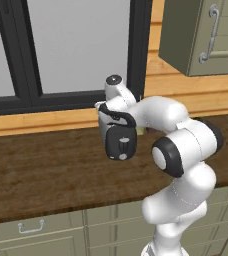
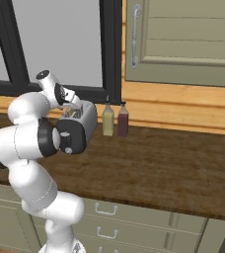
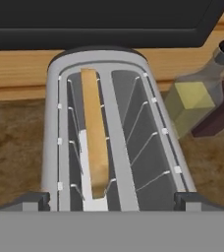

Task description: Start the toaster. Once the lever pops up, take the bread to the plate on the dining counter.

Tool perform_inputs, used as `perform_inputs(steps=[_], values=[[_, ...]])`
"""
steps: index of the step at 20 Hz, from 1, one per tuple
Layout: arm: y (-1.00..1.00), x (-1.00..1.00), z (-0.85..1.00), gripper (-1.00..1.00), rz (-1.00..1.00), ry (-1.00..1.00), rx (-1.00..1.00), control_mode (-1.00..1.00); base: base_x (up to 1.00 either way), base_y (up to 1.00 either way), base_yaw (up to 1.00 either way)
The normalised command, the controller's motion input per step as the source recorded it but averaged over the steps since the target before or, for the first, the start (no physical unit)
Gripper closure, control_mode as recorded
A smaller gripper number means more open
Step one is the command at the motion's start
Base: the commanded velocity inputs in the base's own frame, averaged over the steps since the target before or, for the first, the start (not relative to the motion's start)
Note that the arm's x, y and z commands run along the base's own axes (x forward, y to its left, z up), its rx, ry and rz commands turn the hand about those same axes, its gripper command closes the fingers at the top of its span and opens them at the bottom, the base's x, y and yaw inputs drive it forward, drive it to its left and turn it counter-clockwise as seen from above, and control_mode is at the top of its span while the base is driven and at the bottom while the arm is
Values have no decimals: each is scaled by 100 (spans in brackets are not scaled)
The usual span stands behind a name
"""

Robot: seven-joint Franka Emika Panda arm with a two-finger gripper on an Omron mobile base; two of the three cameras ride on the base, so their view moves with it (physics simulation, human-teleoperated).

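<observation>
One bread (image 3: 95,142) slice | in toaster's (image 3: 55,147) left slot | directly below spread pincer (image 3: 112,202)

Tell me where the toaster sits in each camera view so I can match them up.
Left base view: toaster at centre, black end face toward the camera.
Right base view: left of centre, on the worktop.
Hand view: centre, seen from above, slots showing.
Shared landmark: the black window frame behind it.

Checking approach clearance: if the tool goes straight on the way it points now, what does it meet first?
Most likely the toaster: the open tool looks straight down onto its top. The bread stands in the left slot, just left of the tool's centre line. Whether a finger would meet bread or chrome first is unclear.
</observation>
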Motion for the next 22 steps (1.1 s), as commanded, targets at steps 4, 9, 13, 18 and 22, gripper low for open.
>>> perform_inputs(steps=[4, 9, 13, 18, 22], values=[[0, 38, -17, -100, 0, 2, 0, -100, 0, 0, 0], [0, 31, -19, -100, -2, 3, 0, -100, 0, 0, 0], [0, 31, -4, -100, -1, 0, 0, -100, 0, 0, 0], [0, 25, -2, -100, -1, 0, 0, -100, 0, 0, 0], [0, 1, -12, -100, -2, 0, 0, -100, 0, 0, 0]])
